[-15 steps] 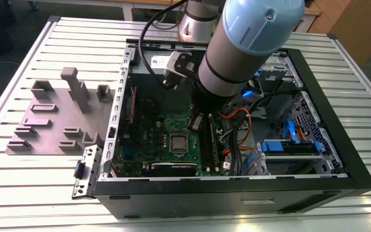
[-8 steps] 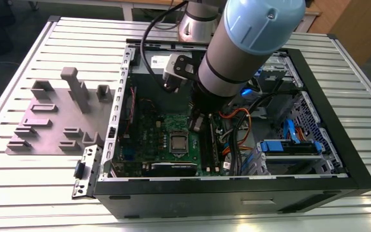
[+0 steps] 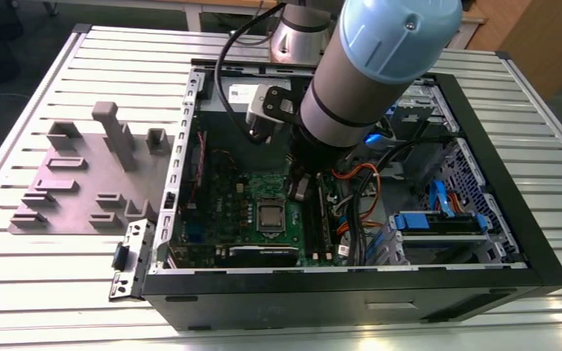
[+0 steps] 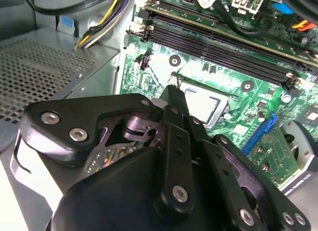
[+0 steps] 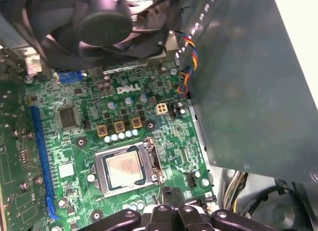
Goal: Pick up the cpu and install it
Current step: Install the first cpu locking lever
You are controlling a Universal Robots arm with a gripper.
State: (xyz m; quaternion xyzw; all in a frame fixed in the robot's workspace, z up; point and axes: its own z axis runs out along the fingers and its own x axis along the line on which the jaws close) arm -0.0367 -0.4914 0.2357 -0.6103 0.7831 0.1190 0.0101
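The gripper (image 4: 171,89) hung over the board (image 5: 74,141) inside the case (image 3: 359,292), its tip just short of the socket (image 5: 125,169). In the second wrist view its fingers (image 4: 174,104) appeared drawn together into one narrow black point, with no gap showing between them and nothing visible held there. In the first wrist view the gripper (image 5: 171,193) showed as a dark tip at the socket's near edge, apart from the chip.

The cpu (image 5: 124,170) lay flat inside the socket, its silvery top facing up and square to the frame around it. In the second wrist view the cpu (image 4: 201,103) appeared as a pale square just beyond the fingertips. In the exterior view it (image 3: 269,216) sat near the middle of the board, below the arm (image 3: 379,66).

Judged from this, the picking and placing seemed done: the chip looked seated and the gripper carried nothing. Whether the socket's retaining frame and lever were locked down could not be told, so closing it may have been left.

Further out, the memory slots (image 4: 223,47) ran beside the socket, a fan (image 5: 104,27) stood past it, and the case rested on a slatted table (image 3: 66,278) beside a grey fixture (image 3: 85,175).
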